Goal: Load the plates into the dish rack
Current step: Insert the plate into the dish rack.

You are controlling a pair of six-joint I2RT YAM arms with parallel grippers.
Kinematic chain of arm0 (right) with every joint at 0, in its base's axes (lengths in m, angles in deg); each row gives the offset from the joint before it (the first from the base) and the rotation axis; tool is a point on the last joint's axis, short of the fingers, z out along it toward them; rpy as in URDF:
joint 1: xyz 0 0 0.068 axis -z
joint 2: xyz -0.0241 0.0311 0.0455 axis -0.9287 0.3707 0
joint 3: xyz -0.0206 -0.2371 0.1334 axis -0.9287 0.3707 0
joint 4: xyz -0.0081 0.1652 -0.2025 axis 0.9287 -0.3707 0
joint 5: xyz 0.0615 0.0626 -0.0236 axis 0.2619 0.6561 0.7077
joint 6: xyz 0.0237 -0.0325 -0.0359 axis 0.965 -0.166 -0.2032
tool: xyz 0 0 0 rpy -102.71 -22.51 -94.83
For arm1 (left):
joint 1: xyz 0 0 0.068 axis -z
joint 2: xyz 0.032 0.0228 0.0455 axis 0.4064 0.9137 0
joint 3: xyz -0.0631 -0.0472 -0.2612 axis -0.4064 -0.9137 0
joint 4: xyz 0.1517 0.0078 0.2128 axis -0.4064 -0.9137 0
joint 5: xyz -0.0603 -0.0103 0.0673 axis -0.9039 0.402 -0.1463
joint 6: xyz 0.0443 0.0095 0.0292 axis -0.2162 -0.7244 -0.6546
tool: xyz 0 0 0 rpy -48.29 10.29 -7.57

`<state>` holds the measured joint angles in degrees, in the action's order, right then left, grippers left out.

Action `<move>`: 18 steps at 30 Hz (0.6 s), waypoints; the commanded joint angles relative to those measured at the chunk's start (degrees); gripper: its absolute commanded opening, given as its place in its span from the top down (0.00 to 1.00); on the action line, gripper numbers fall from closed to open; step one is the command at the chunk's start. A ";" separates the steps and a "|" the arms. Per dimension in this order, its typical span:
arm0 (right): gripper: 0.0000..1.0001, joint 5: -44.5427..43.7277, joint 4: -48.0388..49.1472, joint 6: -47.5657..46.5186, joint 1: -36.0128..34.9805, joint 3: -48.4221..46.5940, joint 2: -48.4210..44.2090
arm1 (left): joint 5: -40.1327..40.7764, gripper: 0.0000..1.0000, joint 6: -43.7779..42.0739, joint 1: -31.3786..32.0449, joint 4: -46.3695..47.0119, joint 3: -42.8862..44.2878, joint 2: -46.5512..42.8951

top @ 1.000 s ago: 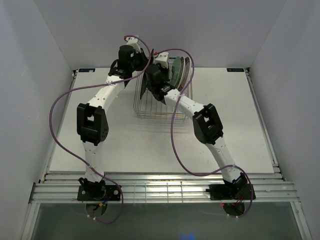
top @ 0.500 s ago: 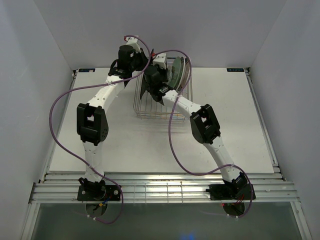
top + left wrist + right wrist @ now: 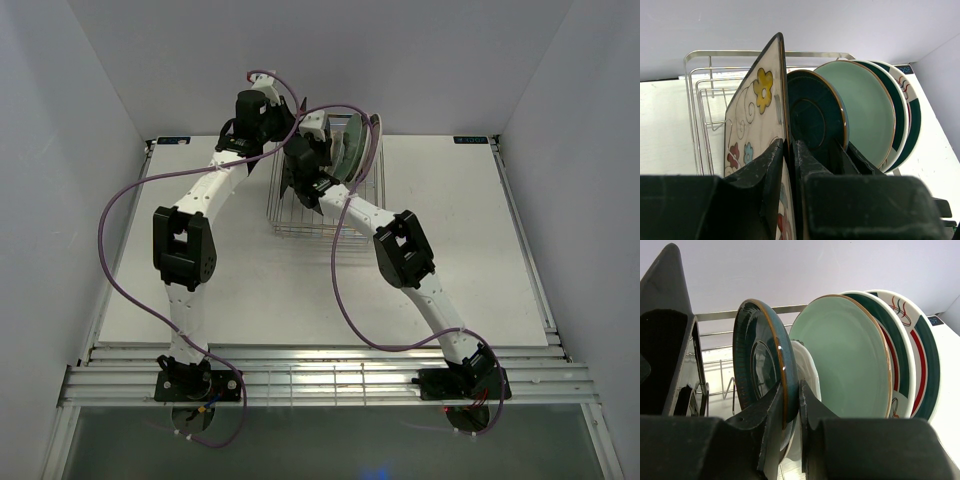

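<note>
The left tool [image 3: 790, 146] clamps the flowered plate [image 3: 756, 115] and the right tool [image 3: 790, 390] the dark teal plate [image 3: 756, 362], both upright at the rack [image 3: 740, 52]; each should sink straight into a free slot.

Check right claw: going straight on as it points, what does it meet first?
Right claw, shut on the dark teal plate, likely meets a neighbouring plate in the dish rack first; depth unclear.
</note>
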<state>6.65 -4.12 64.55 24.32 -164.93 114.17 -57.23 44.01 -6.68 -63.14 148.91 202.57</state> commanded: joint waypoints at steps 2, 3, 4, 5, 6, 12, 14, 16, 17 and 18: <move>0.92 -1.57 6.35 -0.43 -0.64 -2.47 -0.39 | -0.83 0.79 -0.37 -0.60 -5.22 -1.80 -2.12; 0.92 -1.31 6.43 -0.26 -0.64 -2.30 -0.39 | -0.83 0.79 -0.37 -0.60 -5.31 -1.80 -2.12; 0.92 -1.05 6.35 0.35 -0.64 -1.86 -0.39 | -0.91 0.79 -0.37 -0.60 -5.22 -1.80 -2.03; 0.91 -0.87 6.00 0.79 -0.73 -1.77 -0.39 | -0.91 0.79 -0.28 -0.60 -5.22 -1.71 -2.03; 0.91 -0.52 5.91 1.15 -0.73 -1.68 -0.39 | -0.91 0.79 -0.28 -0.60 -5.22 -1.71 -2.03; 0.89 1.41 2.93 5.18 -0.90 -1.33 -1.00 | -1.09 0.79 -0.20 -0.60 -5.22 -1.71 -2.03; 0.82 2.38 2.57 6.77 -1.08 -0.63 -1.44 | -1.18 0.79 -0.20 -0.60 -5.22 -1.71 -1.94; 0.77 2.56 2.57 7.04 -1.08 -0.36 -1.79 | -1.18 0.79 -0.20 -0.60 -5.22 -1.71 -1.94; 0.77 2.65 2.57 7.13 -1.25 -0.36 -1.79 | -1.18 0.79 -0.20 -0.60 -5.22 -1.71 -1.94; 0.77 2.65 2.57 7.21 -1.43 -0.36 -1.79 | -1.18 0.79 -0.20 -0.60 -5.13 -1.80 -2.03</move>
<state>7.90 -5.56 68.90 24.25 -164.50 114.28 -57.69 44.30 -6.74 -63.16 148.91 202.57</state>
